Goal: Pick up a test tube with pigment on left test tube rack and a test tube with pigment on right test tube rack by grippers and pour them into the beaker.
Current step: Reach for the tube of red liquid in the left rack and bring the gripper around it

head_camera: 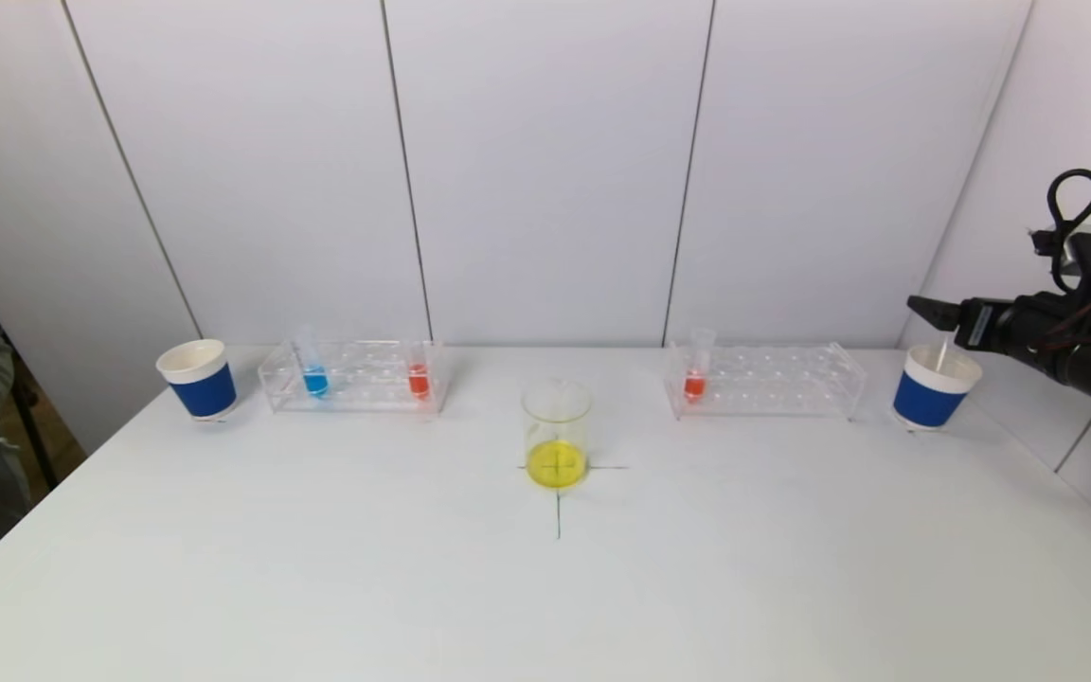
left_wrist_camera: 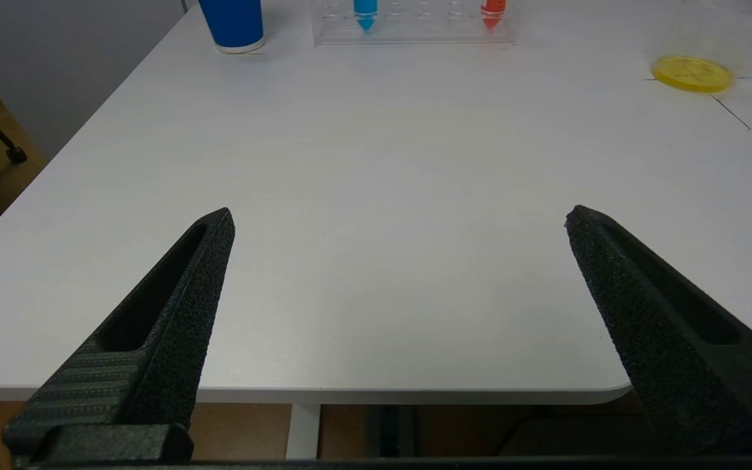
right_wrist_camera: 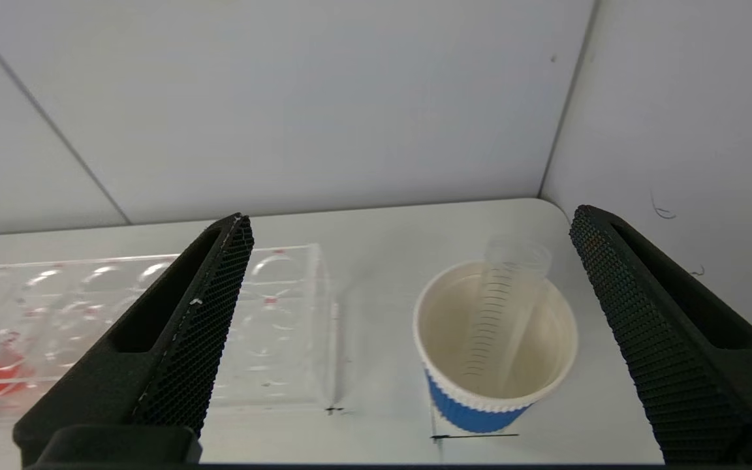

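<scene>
Beaker with yellow liquid stands mid-tabletop, nearer than both racks along the far edge. Left pincer hangs wide over the near edge; right pincer, wide and empty, hovers by the far right corner above the cup holding an emptied tube. Judging so, one pour is done; next, drawing the right pincer back to the right

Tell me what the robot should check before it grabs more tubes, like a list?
1. Right gripper open, nothing held: ok.
2. Left gripper open, above the table's near edge: ok.
3. Emptied tube dropped in the right blue cup: ok.
4. Beaker upright on its cross mark, yellow liquid inside: ok.
5. Pigment tubes ready: blue tube and red tube in the left rack, red-orange tube in the right rack: ok.
6. Left blue cup contents: cannot tell.
</scene>
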Action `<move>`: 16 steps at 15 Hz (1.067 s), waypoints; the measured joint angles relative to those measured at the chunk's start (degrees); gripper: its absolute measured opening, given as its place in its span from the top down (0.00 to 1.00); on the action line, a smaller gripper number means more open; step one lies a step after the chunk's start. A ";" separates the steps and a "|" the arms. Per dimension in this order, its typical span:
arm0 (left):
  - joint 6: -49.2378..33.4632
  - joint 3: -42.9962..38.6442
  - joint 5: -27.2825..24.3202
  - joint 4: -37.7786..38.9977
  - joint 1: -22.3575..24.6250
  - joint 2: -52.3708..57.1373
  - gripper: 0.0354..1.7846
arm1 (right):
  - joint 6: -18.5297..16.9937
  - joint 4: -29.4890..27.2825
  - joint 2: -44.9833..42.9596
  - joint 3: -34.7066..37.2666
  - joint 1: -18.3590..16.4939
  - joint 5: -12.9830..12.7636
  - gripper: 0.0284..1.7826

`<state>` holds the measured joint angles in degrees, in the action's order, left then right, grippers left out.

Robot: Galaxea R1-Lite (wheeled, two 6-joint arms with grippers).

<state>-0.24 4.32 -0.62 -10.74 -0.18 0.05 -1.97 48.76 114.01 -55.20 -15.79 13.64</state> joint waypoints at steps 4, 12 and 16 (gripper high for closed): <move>0.00 0.00 0.00 0.00 0.00 0.00 0.01 | -1.50 -0.01 -9.68 7.52 5.07 -0.28 0.01; 0.00 0.00 0.02 -0.02 0.00 0.00 0.01 | -2.34 -0.20 -33.28 21.97 15.17 -5.63 0.01; 0.00 0.00 0.00 -0.02 0.00 0.00 0.01 | -2.40 -1.19 -45.65 29.55 15.79 -6.51 0.01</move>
<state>-0.24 4.32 -0.62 -10.76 -0.18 0.05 -4.38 47.57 68.35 -25.65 0.00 7.13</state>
